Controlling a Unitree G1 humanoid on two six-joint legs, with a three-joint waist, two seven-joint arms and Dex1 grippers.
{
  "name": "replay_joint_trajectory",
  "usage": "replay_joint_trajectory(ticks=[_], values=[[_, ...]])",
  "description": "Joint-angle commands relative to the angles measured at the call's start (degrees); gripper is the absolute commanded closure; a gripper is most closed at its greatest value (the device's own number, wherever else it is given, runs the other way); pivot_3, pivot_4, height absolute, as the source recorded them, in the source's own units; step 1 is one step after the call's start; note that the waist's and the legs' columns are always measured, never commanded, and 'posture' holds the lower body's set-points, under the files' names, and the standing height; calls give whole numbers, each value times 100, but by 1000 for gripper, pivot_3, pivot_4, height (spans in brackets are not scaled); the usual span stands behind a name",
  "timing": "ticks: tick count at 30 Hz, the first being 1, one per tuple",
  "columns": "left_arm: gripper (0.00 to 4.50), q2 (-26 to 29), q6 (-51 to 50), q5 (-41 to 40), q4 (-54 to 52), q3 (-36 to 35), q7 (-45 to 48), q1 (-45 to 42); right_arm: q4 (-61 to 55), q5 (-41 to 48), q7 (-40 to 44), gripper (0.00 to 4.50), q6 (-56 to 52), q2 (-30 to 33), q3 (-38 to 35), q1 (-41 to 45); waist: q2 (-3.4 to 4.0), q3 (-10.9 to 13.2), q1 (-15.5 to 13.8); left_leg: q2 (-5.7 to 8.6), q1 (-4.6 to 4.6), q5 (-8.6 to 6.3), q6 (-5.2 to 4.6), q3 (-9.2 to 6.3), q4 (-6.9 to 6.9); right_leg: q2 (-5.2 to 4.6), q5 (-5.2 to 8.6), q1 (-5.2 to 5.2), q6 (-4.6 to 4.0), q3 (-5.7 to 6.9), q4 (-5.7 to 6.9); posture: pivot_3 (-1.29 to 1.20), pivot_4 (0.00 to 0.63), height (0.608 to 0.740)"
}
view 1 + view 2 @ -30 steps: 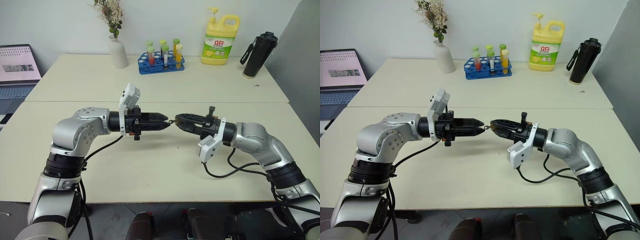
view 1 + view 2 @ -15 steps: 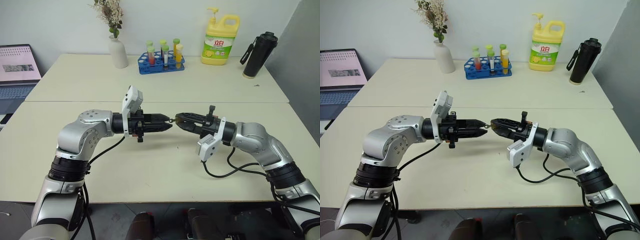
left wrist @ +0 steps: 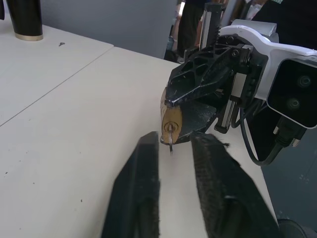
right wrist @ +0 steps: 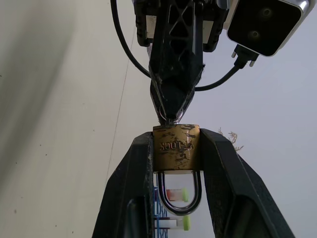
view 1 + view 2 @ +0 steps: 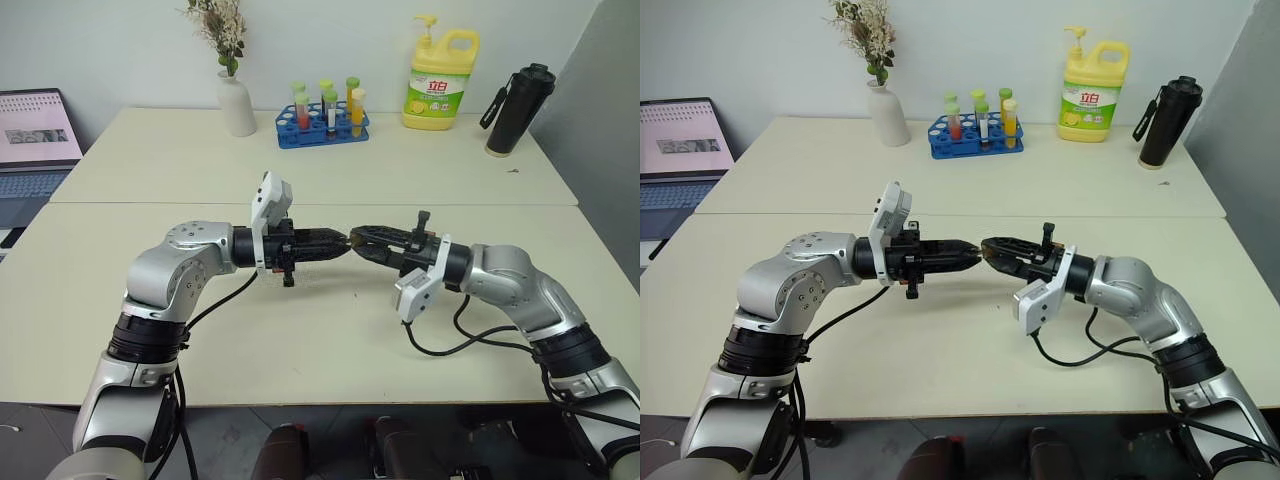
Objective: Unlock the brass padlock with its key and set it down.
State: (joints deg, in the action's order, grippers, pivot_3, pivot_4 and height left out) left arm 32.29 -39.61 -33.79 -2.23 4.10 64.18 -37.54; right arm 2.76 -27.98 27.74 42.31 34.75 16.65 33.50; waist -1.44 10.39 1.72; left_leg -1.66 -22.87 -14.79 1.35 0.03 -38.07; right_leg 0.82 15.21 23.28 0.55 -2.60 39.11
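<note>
left gripper (image 3: 171, 144) closing around the key (image 3: 170, 135), jaws not yet gripping it, key already seated in the padlock (image 4: 176, 146). right gripper (image 4: 176, 148) clamped on padlock body, mid-air above table (image 5: 300, 340), shackle closed. best to twist about key axis only, no side load, right side rigid.

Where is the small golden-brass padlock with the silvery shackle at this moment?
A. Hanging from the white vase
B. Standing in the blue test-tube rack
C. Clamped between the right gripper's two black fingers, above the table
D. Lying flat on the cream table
C: the right wrist view shows the brass padlock squeezed between the right gripper's fingers, shackle still closed.
</note>
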Motion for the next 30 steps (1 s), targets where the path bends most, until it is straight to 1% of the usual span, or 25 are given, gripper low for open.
replay_joint_trajectory(ticks=[1, 8, 12, 18, 23, 26, 30], values=[[4500, -38, 94, -18, -16, -114, -38, -119, -114, 162, 0, 3559, 10, -9, -58, 90, 0, 0, -1, 0, 0, 0, 0, 0, 0, 0, 0, 0, 0, 0, 0, 0, 150, 740], [4500, -38, 101, -7, -48, -71, -12, -106, -136, 211, 33, 3559, -25, 4, -64, 70, 0, 0, -1, 0, 0, 0, 0, 0, 0, 0, 0, 0, 0, 1, 0, 0, 150, 740], [4500, -10, 367, 148, -148, 25, 61, -66, -172, 397, 102, 3559, -202, -70, -86, 48, 0, 0, -1, 0, 0, 0, 0, 0, 0, 0, 0, 0, 0, 0, 0, 0, 150, 740], [4500, 62, 1942, 1137, -265, 414, 195, 60, -292, 895, 293, 3559, -749, -243, -181, -27, 0, 0, -5, 1, 0, 0, 0, 1, 0, 0, -1, 0, -1, -1, 0, 0, 150, 740], [4500, -86, 3147, 1712, -62, 511, 116, 16, -400, 1090, 404, 3559, -977, -302, -205, -31, 0, 0, -6, 1, 0, 0, 0, 2, 0, 0, -1, 0, -1, -1, -1, 0, 150, 740], [4500, -172, 3463, 1831, 65, 485, 102, -29, -441, 1133, 424, 3559, -1036, -308, -209, -25, 0, 0, -6, 1, 0, 0, -1, 4, 0, 0, -1, 0, -1, -1, -1, 0, 150, 740], [4500, -118, 4029, 2129, 251, 586, 234, -25, -473, 1129, 425, 3559, -1059, -308, -198, -38, 0, 0, -3, 0, 0, -1, -1, 4, 1, 1, 0, 0, 0, 0, -1, 0, 150, 740]])
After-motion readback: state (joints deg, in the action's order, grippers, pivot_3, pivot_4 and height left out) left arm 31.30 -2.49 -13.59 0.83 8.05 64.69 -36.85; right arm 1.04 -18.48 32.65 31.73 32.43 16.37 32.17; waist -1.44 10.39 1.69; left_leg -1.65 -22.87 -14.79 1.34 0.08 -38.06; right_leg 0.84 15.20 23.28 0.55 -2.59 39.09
